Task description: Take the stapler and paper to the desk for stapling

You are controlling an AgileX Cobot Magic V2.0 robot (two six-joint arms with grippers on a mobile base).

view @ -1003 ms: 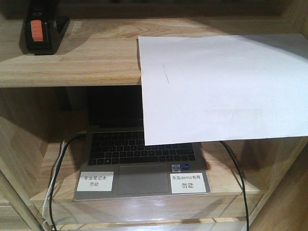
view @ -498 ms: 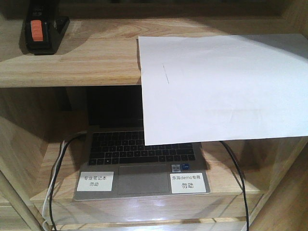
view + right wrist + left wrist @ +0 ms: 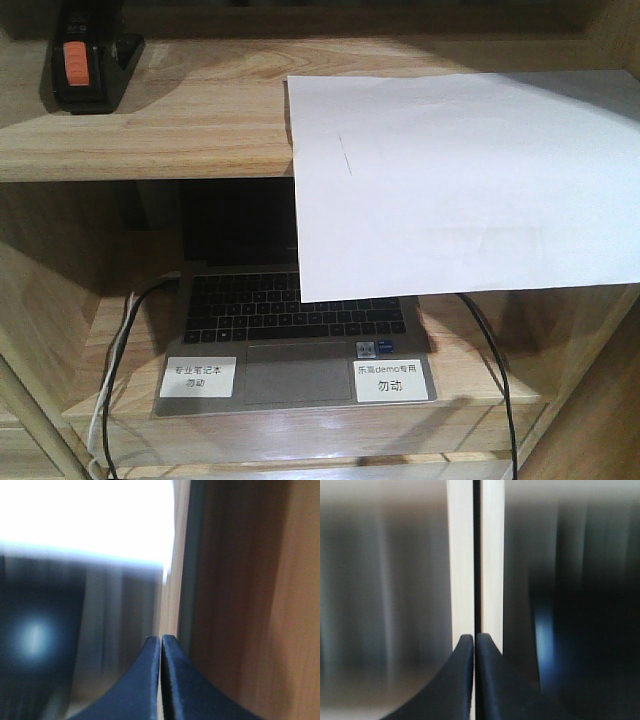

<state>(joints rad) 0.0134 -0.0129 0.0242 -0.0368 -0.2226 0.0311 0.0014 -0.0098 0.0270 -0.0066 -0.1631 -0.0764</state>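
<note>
The black stapler [image 3: 92, 62] with its orange-red tab stands at the back left of the upper shelf board [image 3: 180, 125]. The white paper [image 3: 465, 180] lies on the same board to the right, its front part hanging over the edge. The desk is out of view. Neither arm shows in the front view. My left gripper [image 3: 474, 637] is shut with nothing between its fingers, facing a pale upright strip. My right gripper [image 3: 161, 639] is also shut and empty, beside a brown wooden panel [image 3: 250, 595].
Under the upper board an open laptop [image 3: 295, 340] with two white labels sits on the lower shelf, half covered by the hanging sheet. Black and white cables [image 3: 115, 380] run down at the left, and a black cable [image 3: 495, 360] at the right. Wooden side walls close the shelf.
</note>
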